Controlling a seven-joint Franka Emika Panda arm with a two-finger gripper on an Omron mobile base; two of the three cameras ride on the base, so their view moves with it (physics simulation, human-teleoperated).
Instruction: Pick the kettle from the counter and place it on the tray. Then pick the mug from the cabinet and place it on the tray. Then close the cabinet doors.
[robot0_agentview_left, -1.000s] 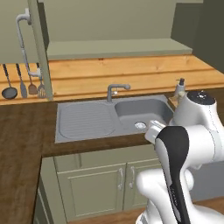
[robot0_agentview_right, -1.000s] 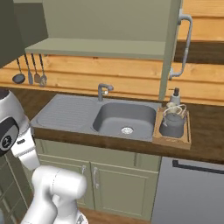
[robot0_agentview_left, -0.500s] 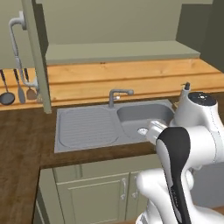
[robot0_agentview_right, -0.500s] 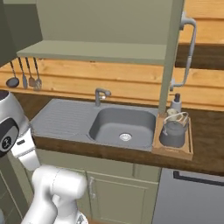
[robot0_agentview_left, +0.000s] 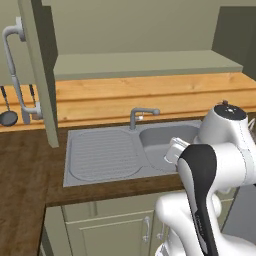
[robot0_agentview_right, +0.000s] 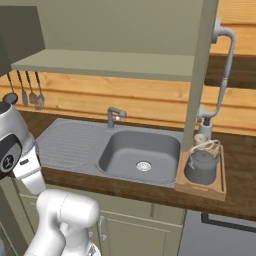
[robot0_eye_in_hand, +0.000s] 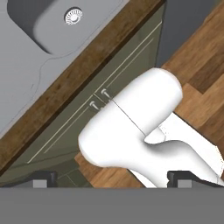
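Arm (robot0_agentview_left: 210, 185) folded up tight near the base, rising at lower right of left base view: white links, dark joint band across the upper link, rounded white elbow housing topped w/ a small dark cap. In right base view the arm (robot0_agentview_right: 20, 150) stands at the left edge, white shoulder below it, dark-ringed joint facing the camera. End effector (robot0_eye_in_hand: 111, 178) points down, toward the robot's own side; its two dark fingertips (robot0_eye_in_hand: 43, 178) sit far apart at the bottom corners of hand view, jaws fully spread, nothing between them.
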